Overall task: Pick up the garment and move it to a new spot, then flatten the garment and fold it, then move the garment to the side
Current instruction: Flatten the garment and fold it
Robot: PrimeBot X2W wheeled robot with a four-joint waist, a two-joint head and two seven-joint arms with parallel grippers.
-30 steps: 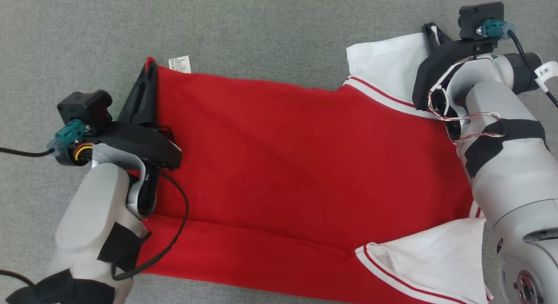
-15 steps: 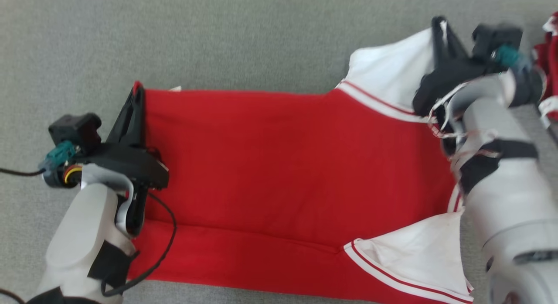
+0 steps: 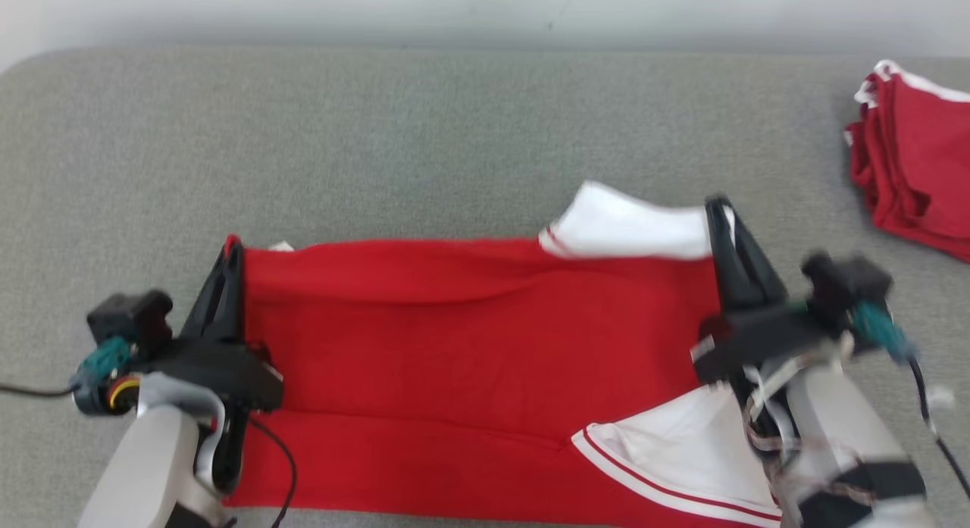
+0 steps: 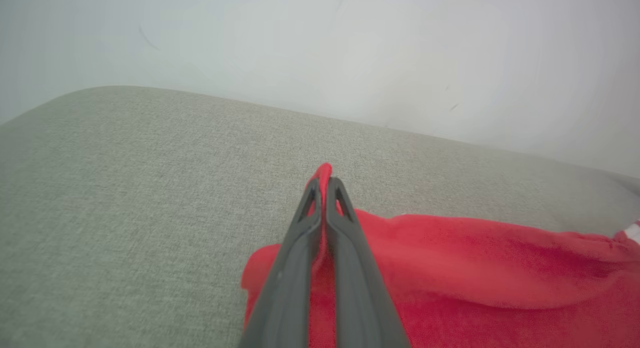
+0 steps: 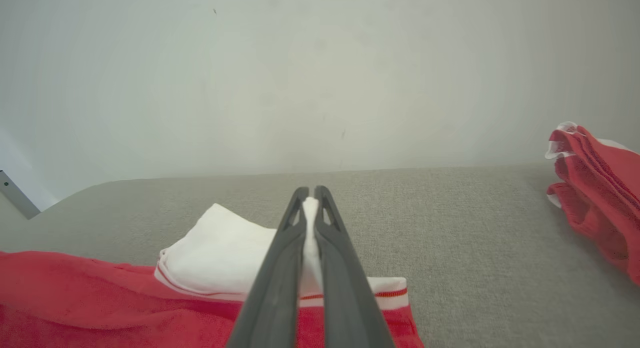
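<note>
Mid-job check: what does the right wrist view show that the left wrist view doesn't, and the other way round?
Right wrist view, not the left: the right gripper shut on the garment's white cloth sleeve, and a separate heap of folded red clothes off to the right.
Left wrist view, not the right: the left gripper shut on a red corner of the garment.
Both: the red cloth body of the garment, the grey woven fabric surface and the pale wall behind.
</note>
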